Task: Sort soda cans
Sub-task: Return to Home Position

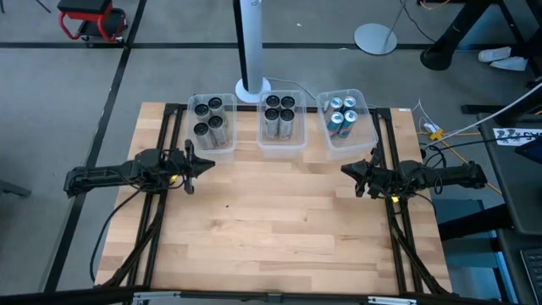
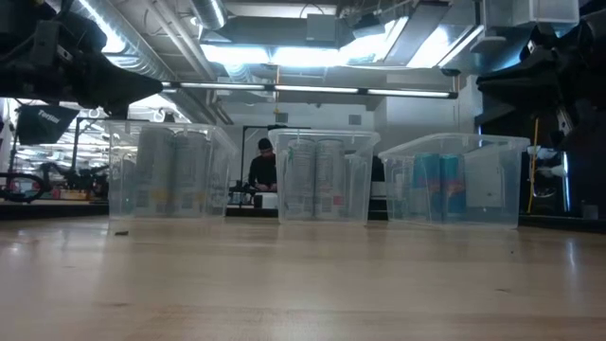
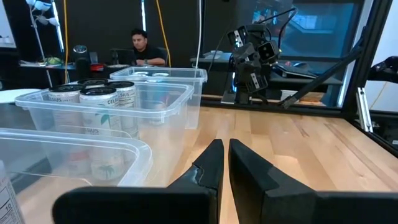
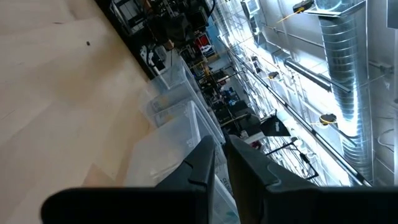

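High view: black- and silver-topped metal soda cans (image 1: 280, 119) stand upright, sorted in three clear plastic bins (image 1: 281, 146) along the far edge of the pale wooden bench (image 1: 271, 220). Left hand (image 1: 201, 163) and right hand (image 1: 347, 170), both clenched and empty, lie just near of the outer bins.

Soda cans (image 2: 327, 175) hazy behind walls of clear bins (image 2: 358, 189); labels unreadable.

Blue cans (image 1: 342, 116), seemingly grey cans (image 1: 280, 116).
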